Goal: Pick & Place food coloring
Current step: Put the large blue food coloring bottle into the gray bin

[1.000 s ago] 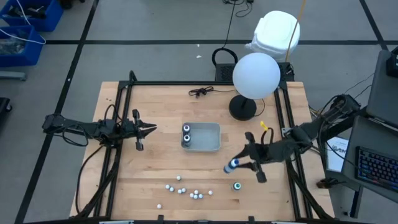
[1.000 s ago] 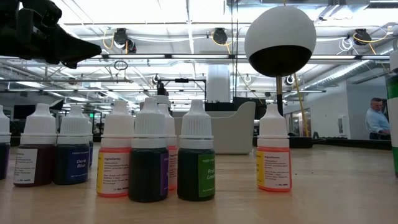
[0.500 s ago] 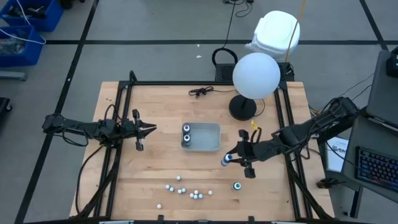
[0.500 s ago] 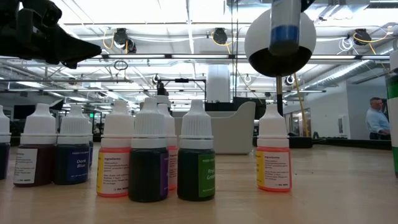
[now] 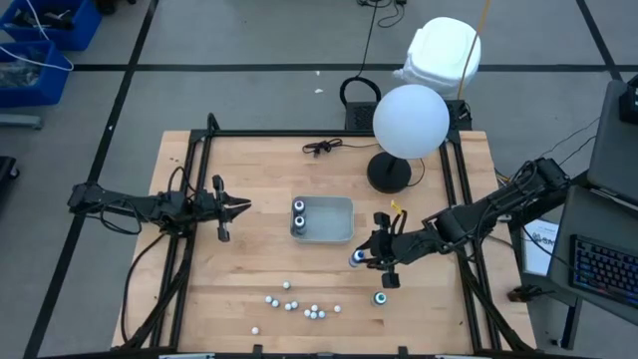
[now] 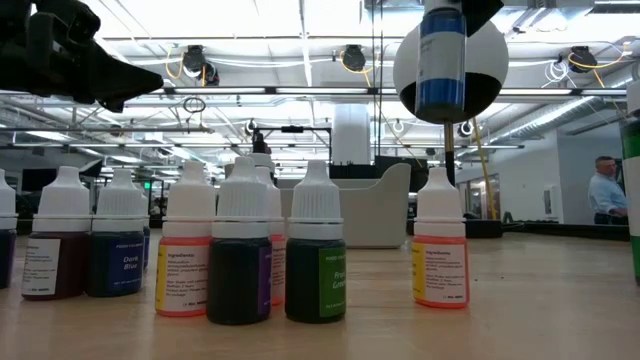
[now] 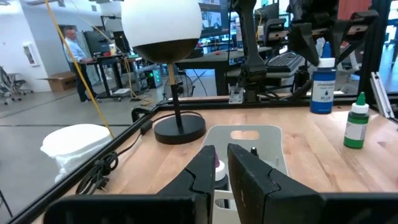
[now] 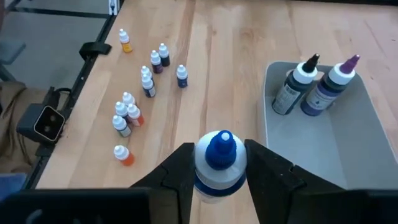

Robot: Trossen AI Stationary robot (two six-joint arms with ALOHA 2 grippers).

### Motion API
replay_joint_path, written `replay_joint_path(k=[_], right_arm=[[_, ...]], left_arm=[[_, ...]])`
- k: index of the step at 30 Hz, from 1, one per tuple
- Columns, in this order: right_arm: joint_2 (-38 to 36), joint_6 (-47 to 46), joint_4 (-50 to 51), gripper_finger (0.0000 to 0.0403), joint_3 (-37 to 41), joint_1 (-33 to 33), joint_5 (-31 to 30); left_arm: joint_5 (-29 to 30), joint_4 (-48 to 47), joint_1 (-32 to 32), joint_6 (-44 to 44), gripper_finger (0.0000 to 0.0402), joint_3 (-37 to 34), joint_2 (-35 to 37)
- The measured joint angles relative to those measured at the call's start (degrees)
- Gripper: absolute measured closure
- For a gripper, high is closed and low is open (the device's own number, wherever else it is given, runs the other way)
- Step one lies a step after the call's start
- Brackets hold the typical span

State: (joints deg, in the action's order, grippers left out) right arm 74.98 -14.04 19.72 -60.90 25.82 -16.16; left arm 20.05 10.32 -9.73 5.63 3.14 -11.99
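Observation:
My right gripper is shut on a blue food coloring bottle above the table, just off the near right corner of the grey tray. Two dark bottles stand upright in the tray's left end. A green bottle stands on the wood nearer the front edge. Several tiny white-capped bottles stand clustered at the front. My left gripper waits slightly open at the table's left, pointing toward the tray. My right gripper pinches the blue bottle between its two fingers, on the shoulder just under the white cap. The fingers slant down from the table's right side. The bottle hangs upright, its blue-labelled body clear of the table.
A white globe lamp with a black base stands behind the tray, right of centre. A black cable lies near the far edge. Black frame rails run along both table sides. Bare wood lies left of the tray.
My right gripper has carried the blue bottle toward the table's left, closer to the tray's near right corner, and has sunk a little. The bottle stays upright and has come down into the low view from above.

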Motion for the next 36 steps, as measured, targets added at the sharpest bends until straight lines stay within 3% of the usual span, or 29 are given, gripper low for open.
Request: replay_joint_path(k=[12,18,23,30,36], right_arm=[[-0.04,3.0,-2.52,0.029,0.02,-0.46,-0.04],[0.25,8.46,-11.13,0.0288,0.02,-2.49,-0.09],[2.87,14.99,-18.27,0.0292,0.04,-6.51,0.05],[7.39,15.41,-24.99,0.0289,0.07,-15.74,6.04],[10.82,16.44,-28.35,0.029,0.07,-21.79,7.41]], left_arm=[[1.44,0.25,-0.01,-0.17,0.035,0.0,0.0],[1.51,0.27,-0.01,-0.08,0.035,0.0,0.0],[1.53,0.27,-0.01,0.04,0.035,0.0,0.0],[1.53,0.29,-0.01,0.16,0.035,0.0,0.0],[1.53,0.27,-0.01,1.55,0.035,0.0,0.0]])
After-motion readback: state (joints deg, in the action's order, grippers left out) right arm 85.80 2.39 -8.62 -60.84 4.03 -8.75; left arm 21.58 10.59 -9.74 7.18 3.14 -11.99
